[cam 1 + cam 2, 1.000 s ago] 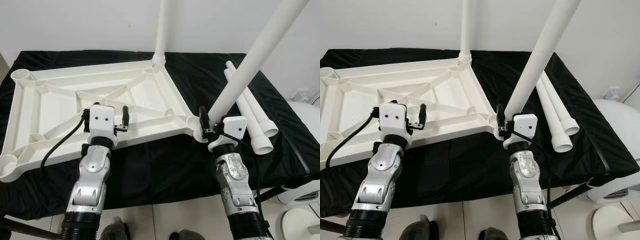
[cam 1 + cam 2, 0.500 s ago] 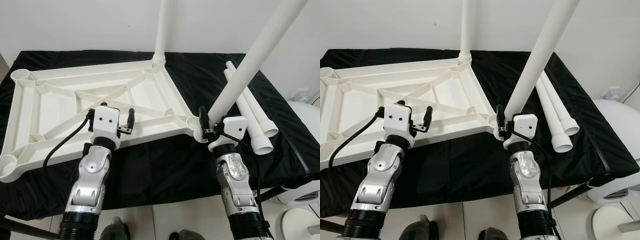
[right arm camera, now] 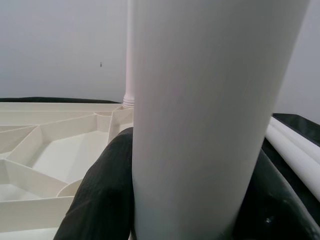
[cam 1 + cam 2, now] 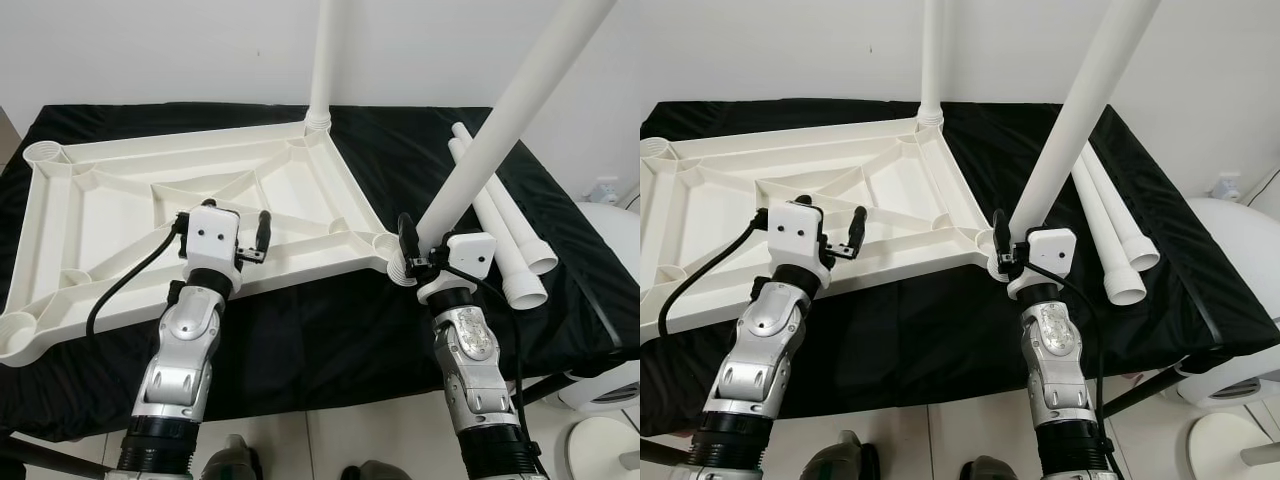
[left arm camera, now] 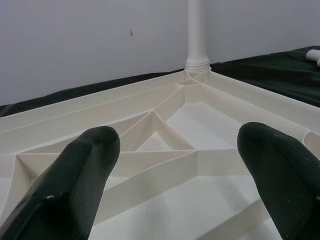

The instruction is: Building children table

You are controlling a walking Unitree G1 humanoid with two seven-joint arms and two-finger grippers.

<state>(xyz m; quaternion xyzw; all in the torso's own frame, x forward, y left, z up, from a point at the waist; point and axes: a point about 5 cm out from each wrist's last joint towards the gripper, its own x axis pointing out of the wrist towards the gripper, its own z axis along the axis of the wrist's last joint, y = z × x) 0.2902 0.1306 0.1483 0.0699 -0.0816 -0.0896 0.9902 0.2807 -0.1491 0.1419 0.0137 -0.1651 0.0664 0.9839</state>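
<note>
A white ribbed table top (image 4: 120, 160) lies upside down on the black-covered table (image 4: 330, 330). One white leg (image 4: 325, 60) stands upright in its far right corner socket. A second leg (image 4: 510, 110) leans to the right, its foot at the near right corner socket (image 4: 392, 250); my right gripper (image 4: 425, 250) is shut on it just above the socket, the leg (image 3: 200, 100) sitting between the black fingers (image 3: 100, 195). My left gripper (image 4: 250, 240) hovers open over the top's front rib with nothing between its fingers (image 5: 75, 175).
Two spare white legs (image 4: 510, 240) lie side by side on the cloth at the right. White rounded objects (image 4: 610, 390) stand on the floor past the table's right edge. A white wall rises behind the table.
My left gripper has shifted slightly right and farther over the table top, still open. The right gripper and its leg have not moved.
</note>
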